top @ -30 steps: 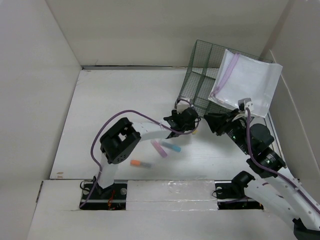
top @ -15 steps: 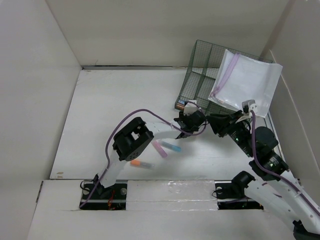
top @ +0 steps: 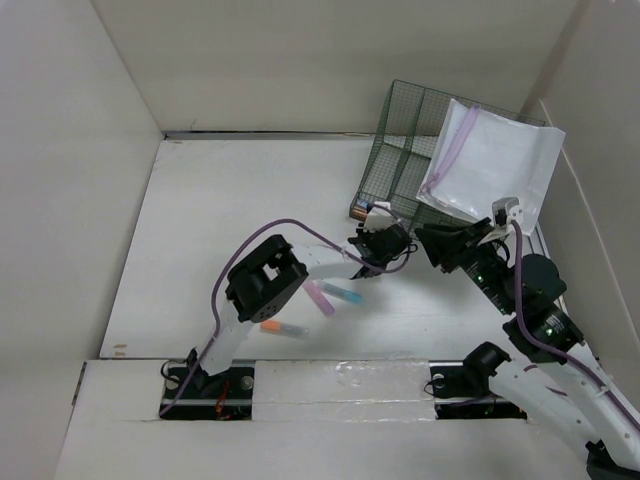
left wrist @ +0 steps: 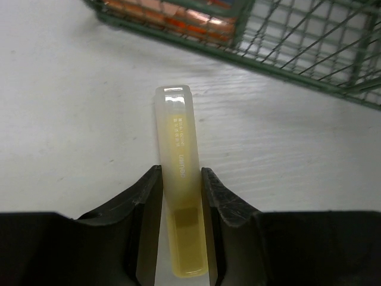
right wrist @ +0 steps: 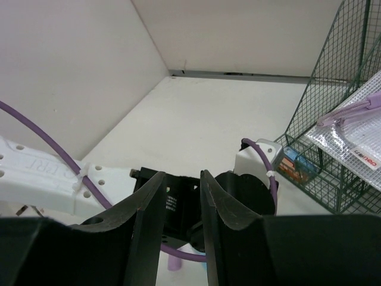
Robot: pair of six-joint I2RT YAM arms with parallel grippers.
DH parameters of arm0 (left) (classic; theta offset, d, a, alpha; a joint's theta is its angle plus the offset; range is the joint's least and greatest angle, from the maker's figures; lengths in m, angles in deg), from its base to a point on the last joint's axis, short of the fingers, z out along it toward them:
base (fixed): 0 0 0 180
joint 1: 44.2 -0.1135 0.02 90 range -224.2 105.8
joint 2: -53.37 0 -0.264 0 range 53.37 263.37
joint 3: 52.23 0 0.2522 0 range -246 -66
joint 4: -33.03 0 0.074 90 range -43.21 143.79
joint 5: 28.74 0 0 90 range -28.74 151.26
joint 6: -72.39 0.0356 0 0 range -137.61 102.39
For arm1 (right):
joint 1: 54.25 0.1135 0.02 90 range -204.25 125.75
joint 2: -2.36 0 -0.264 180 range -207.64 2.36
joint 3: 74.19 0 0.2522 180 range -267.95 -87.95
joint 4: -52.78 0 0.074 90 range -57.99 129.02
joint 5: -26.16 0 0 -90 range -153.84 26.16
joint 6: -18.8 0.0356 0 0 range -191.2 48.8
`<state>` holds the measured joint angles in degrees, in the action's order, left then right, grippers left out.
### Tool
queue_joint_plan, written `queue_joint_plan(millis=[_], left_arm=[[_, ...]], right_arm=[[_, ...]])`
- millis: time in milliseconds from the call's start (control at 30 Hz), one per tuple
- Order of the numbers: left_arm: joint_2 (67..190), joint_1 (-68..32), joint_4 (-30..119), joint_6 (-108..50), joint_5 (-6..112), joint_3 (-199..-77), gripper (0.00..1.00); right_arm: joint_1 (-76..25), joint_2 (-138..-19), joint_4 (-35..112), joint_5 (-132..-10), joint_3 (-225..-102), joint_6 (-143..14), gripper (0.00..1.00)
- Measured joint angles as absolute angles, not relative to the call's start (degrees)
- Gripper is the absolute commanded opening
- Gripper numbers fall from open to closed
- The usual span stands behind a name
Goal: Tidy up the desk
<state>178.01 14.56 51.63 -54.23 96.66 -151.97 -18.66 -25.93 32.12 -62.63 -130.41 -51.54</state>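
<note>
Two fingers of my left tool (left wrist: pixel 180 179) pinch a yellow highlighter (left wrist: pixel 176 131) close over the white counter (left wrist: pixel 65 107), its long axis pointing straight ahead at the green mesh basket (left wrist: pixel 309 47) just beyond, while my right tool (right wrist: pixel 182 185) hovers beside it, narrowly parted and empty.

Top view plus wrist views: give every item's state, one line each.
left claw, shut on yellow highlighter
right claw, open, empty
yellow highlighter, gripped around its middle
green mesh organizer, upright
zip pouch, lying atop organizer
pink highlighter, loose on desk
blue highlighter, loose beside pink
orange highlighter, loose, apart
</note>
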Motion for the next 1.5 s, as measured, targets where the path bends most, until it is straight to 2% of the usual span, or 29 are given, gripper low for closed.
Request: queue_joint_plan(millis=[67, 333, 500, 667, 767, 1100, 1467, 1500], left_arm=[[176.35, 14.56, 51.81, -53.90, 97.32, -149.57, 0.00], [173.29, 14.56, 54.41, -52.22, 97.78, -146.72, 0.00], [165.97, 13.49, 54.41, -50.30, 95.90, -143.77, 0.00], [154.08, 8.07, 47.26, -46.80, 91.13, -141.78, 0.00], [152.29, 4.62, 42.56, -44.15, 89.19, -144.28, 0.00], [171.72, 1.80, 36.01, -30.73, 79.15, -165.02, 0.00], [187.22, -3.19, 38.72, -25.12, 68.55, -186.44, 0.00], [188.64, -3.47, 38.87, -24.96, 67.83, -189.30, 0.04]], right_arm=[[-18.66, -26.28, 32.23, -62.76, -130.56, -51.54, 0.35], [-18.66, -26.63, 31.99, -62.65, -130.60, -51.56, 0.35], [-18.66, -25.91, 31.70, -61.41, -130.60, -51.52, 0.35], [-18.66, -25.39, 31.73, -60.55, -130.60, -51.50, 0.35], [-18.66, -25.60, 31.70, -60.36, -130.60, -51.50, 0.35], [-18.66, -26.78, 31.29, -60.36, -130.60, -51.50, 0.35], [-18.66, -26.02, 29.91, -60.36, -130.21, -51.47, 0.35], [-18.66, -25.95, 29.87, -60.33, -130.21, -51.50, 0.35]])
